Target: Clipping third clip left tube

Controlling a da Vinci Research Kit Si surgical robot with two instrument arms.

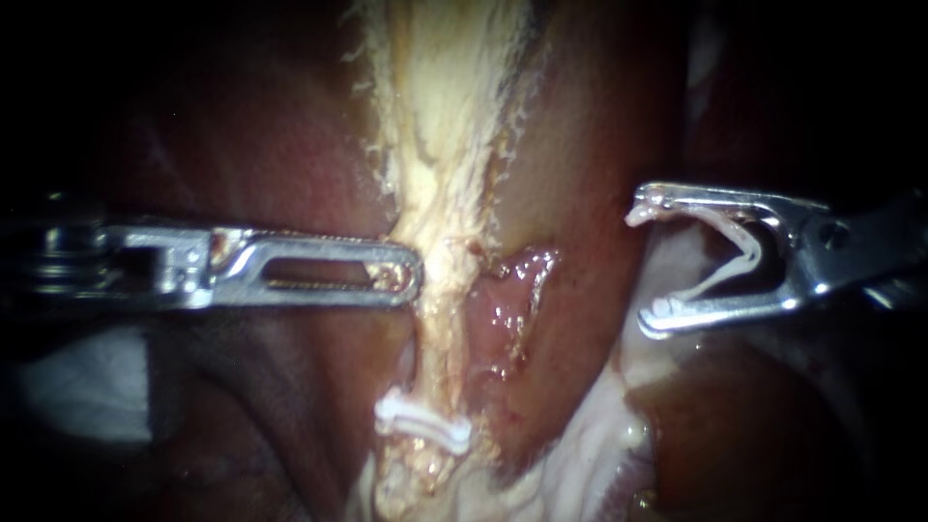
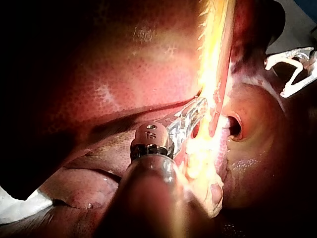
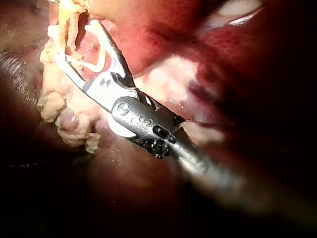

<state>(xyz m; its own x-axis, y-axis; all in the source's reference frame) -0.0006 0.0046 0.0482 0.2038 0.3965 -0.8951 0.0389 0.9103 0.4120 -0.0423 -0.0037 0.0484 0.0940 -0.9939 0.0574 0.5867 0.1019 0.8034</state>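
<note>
Status: one seated clip [image 1: 422,422] lies closed across the tube [image 1: 445,145] at its near end, and no other seated clip shows. The loaded clip [image 1: 744,259] is not yet on the tube, so placement is judged outstanding.
Liver [image 1: 261,145]: dark red-brown, smooth and moist, flanking the tube left and right.
Tube: pale yellow strand running far to near through the middle, with ragged, fibrous edges. Raw, wet pink tissue lies just right of it.
Left instrument [image 1: 414,275]: bright metal with slotted jaws, apparently closed on the tube's left edge, far of the seated clip.
Right instrument [image 1: 646,266]: metal jaws spread wide, both bearing on the loaded clip, well apart to the tube's right.
Loaded clip: white plastic, an open V with hooked tips.
Seated clip: white, narrow, pinched flat.
</note>
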